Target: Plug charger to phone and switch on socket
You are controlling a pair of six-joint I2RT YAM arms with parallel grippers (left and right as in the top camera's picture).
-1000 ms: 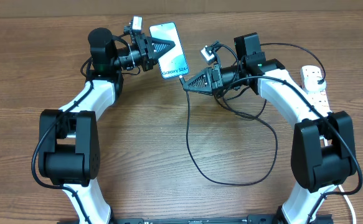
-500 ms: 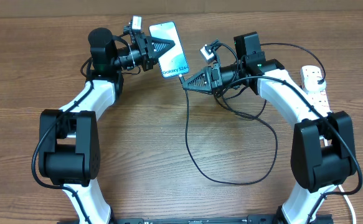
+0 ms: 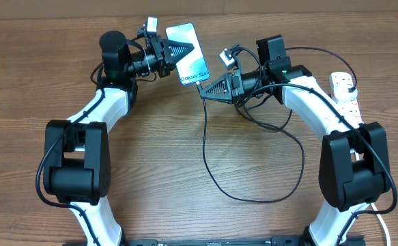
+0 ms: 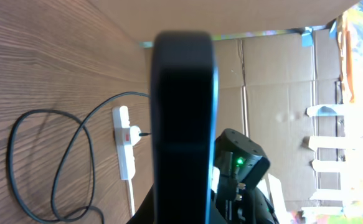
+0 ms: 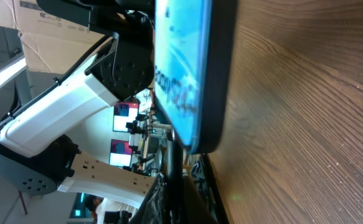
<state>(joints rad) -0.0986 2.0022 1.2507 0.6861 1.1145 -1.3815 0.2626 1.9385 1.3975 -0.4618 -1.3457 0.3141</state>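
The phone [image 3: 193, 58], stiff and probably slippery, is near the table's far edge, with my left gripper [image 3: 183, 49] closed on its long edge. My right gripper [image 3: 207, 91] pinches the limp charger [image 3: 205, 143] behind its tip. The left wrist view shows only its dark side edge. In the right wrist view its lit end [image 5: 190, 68] is close.

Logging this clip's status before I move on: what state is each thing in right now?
phone: screen lit, held by the left gripper.
charger: tip at the phone's end, seated or not unclear; cable looped on the table.
socket: black plug in, switch position unclear.
left gripper: shut on the phone.
right gripper: shut on the charger's tip.
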